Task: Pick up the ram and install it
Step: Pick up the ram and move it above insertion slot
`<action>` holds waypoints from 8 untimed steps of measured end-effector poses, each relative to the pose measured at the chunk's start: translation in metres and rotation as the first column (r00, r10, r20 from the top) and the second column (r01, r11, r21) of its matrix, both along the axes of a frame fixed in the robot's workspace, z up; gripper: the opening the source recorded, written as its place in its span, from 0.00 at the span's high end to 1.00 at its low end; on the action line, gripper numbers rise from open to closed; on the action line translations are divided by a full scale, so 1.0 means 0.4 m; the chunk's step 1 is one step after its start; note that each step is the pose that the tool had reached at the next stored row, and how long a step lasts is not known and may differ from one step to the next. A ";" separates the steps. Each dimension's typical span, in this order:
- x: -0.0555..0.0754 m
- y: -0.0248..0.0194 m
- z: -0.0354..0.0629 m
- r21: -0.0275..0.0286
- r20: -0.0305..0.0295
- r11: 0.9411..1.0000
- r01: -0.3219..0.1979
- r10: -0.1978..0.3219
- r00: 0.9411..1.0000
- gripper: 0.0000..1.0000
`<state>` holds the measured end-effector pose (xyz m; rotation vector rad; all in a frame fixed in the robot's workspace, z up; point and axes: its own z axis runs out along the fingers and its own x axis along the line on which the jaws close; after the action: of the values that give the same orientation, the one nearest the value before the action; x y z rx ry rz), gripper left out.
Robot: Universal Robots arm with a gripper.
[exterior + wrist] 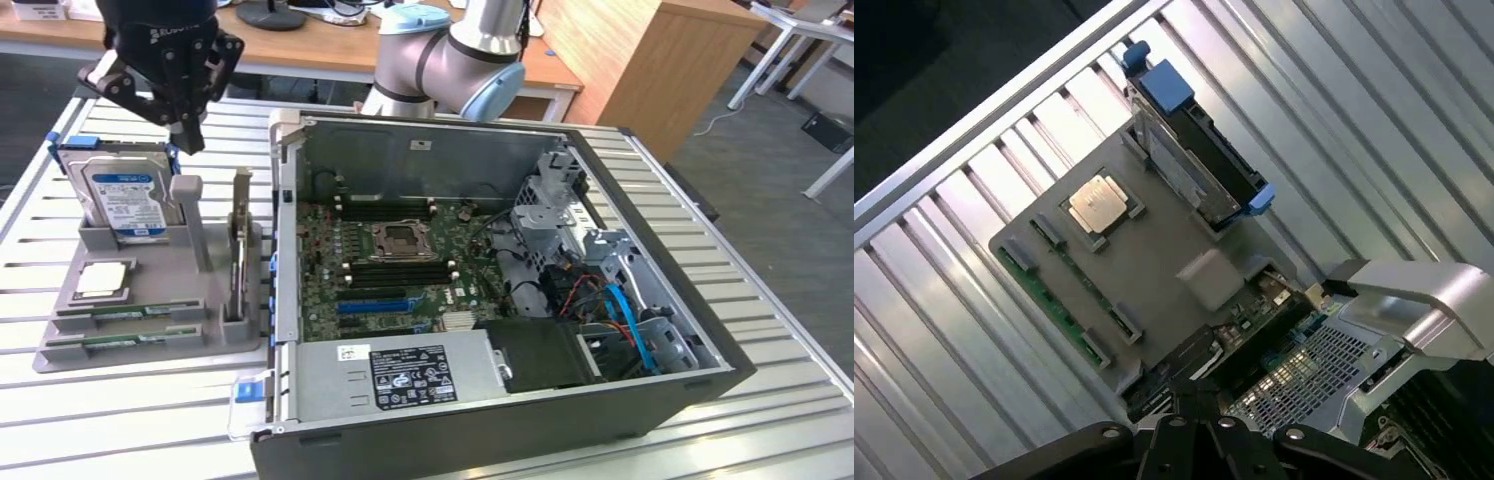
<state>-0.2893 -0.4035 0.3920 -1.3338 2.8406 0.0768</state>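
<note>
Exterior view: the grey tray point(200, 335) sits on the tabletop point(107, 420) at 9 o'clock of the open computer case point(534, 420).

Tray contents:
- hard drive point(127, 195), upright at 12 o'clock
- processor point(104, 280), flat at 6 o'clock of the drive
- 2 ram sticks point(127, 312), on edge in slots at 6 o'clock
- expansion card point(240, 260), upright at 3 o'clock

The case holds the motherboard point(320, 285).

The jaws are together, empty, above the hard drive.
</note>
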 end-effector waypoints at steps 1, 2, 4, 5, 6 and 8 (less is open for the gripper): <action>0.000 0.000 0.000 0.000 0.000 1.000 -0.018 0.018 1.000 0.89; 0.000 0.000 0.000 0.000 0.000 0.999 -0.036 0.036 0.999 0.89; 0.000 0.000 0.000 0.000 0.000 0.997 -0.073 0.073 0.997 0.89; 0.000 0.000 0.000 0.000 0.000 0.996 -0.091 0.091 0.996 0.89; 0.000 0.000 0.000 0.000 0.000 0.994 -0.109 0.109 0.994 0.89; 0.000 0.000 0.000 0.000 0.000 0.990 -0.144 0.144 0.990 0.89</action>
<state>-0.2893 -0.4035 0.3920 -1.5377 2.7398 0.0769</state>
